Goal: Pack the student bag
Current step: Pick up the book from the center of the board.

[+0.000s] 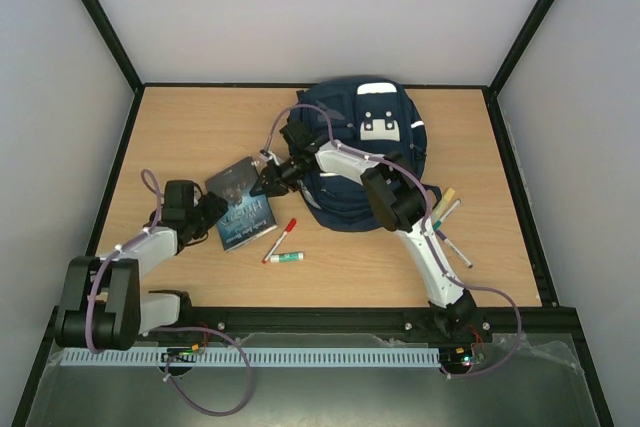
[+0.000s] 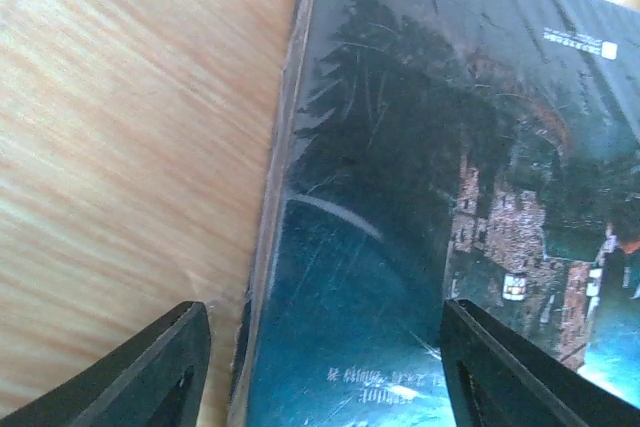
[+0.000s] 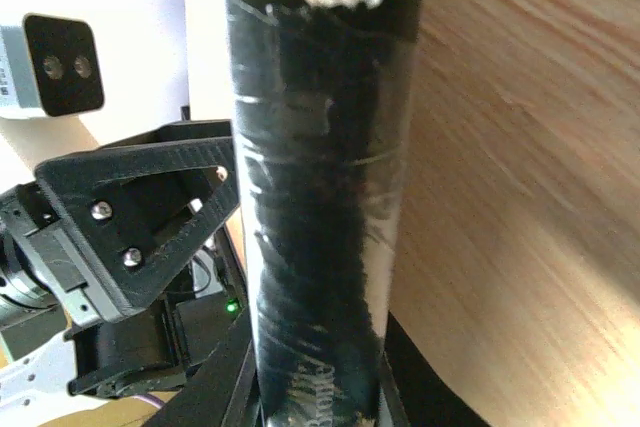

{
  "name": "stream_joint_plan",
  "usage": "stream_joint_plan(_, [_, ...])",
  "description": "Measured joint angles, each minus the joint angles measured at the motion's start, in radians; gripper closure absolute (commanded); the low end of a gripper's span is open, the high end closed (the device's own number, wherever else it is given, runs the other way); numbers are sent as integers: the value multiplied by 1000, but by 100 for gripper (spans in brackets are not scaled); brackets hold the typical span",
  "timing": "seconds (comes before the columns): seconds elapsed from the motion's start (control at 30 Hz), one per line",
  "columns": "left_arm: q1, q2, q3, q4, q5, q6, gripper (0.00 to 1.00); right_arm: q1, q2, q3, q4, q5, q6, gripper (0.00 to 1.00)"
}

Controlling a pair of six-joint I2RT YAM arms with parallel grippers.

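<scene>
Navy student bag (image 1: 365,152) with white patches and reflective strips, lying flat. Beside it, the right gripper (image 1: 266,182) clamps the book (image 1: 243,215) — the left gripper (image 1: 211,209) gapes astride its edge, gripping nothing.

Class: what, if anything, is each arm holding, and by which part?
The right gripper has its fingers shut on the book, at its right edge near the middle. The left gripper stands open astride the book's left edge, holding nothing.
</scene>
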Motion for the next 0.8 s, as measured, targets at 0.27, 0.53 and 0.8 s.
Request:
stream_joint_plan(0.27, [0, -157, 59, -275, -61, 24, 24, -2, -57, -7, -34, 43, -32, 99])
stream_joint_plan(0.53, [0, -273, 223, -338, -61, 65, 20, -113, -282, -17, -125, 110, -156, 99])
stream_joint_plan(0.8, [-5, -224, 245, -280, 69, 106, 25, -351, -622, -154, -181, 87, -325, 99])
